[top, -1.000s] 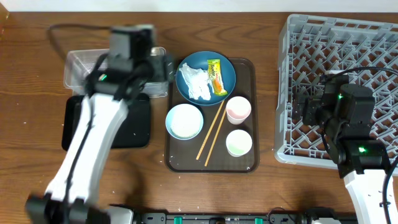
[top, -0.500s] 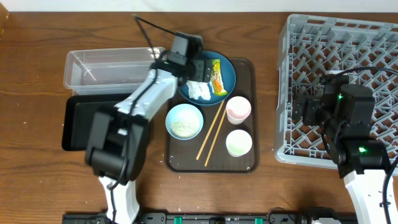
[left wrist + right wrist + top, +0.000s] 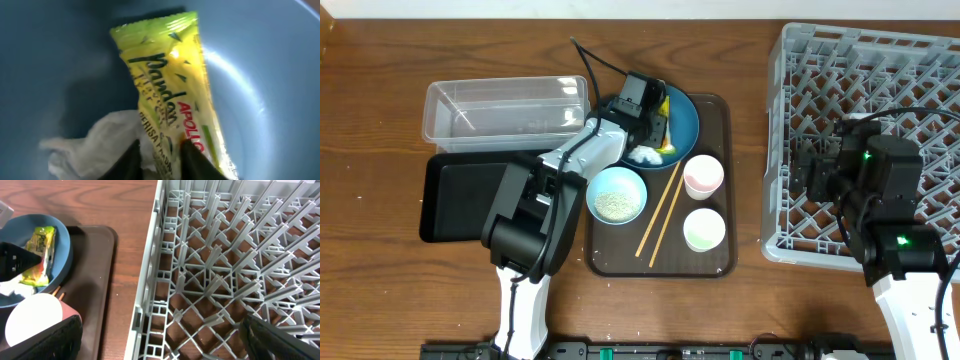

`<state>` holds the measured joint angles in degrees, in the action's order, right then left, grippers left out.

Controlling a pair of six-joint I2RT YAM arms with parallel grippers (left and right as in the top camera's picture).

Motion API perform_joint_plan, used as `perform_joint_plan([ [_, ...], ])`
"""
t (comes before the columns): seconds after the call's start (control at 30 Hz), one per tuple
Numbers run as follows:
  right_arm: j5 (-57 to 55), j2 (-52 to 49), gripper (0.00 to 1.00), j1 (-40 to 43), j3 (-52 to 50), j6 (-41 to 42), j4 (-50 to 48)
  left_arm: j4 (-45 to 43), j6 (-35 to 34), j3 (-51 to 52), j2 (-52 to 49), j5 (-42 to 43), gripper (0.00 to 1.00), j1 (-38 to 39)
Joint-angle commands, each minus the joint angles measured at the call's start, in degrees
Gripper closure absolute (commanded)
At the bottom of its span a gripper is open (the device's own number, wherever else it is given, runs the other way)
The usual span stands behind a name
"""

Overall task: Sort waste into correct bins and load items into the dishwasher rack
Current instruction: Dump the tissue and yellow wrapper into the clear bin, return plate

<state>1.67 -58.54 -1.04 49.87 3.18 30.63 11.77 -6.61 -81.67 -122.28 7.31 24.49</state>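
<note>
Yellow-green wrapper [image 3: 170,85] overlaps tissue [image 3: 95,150] at lower frame, between left gripper [image 3: 156,162] tips; grip indeterminate. Risk: closing takes both. Right gripper [image 3: 160,345] spread, empty.

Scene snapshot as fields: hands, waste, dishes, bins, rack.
left hand: low over blue plate, fingers either side of wrapper's lower end; grip unclear
right hand: open, holding nothing, over rack's left side
waste: wrapper and tissue on plate; rice in white bowl
dishes: bowl, two cups, chopsticks, all on brown tray
bins: clear tub, black tray, left of brown tray
rack: no dishes visible
</note>
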Motion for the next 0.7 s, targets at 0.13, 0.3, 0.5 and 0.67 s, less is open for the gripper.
perform_joint_plan([
  [0.13, -0.2, 0.1, 0.01, -0.4, 1.2, -0.5, 0.0, 3.3, 0.2, -0.7, 6.3, -0.3, 0.92, -0.3],
  [0.3, -0.2, 0.1, 0.01, -0.4, 1.2, -0.5, 0.0, 7.0, 0.6, -0.7, 16.7, -1.5, 0.93, -2.5],
  [0.5, -0.2, 0.1, 0.01, -0.4, 1.2, -0.5, 0.0, 11.1, 0.6, -0.7, 24.6, -5.7, 0.93, -9.5],
  [0.67, -0.2, 0.1, 0.01, -0.4, 1.2, -0.5, 0.0, 11.5, 0.6, -0.2, 23.3, -5.9, 0.92, -16.7],
])
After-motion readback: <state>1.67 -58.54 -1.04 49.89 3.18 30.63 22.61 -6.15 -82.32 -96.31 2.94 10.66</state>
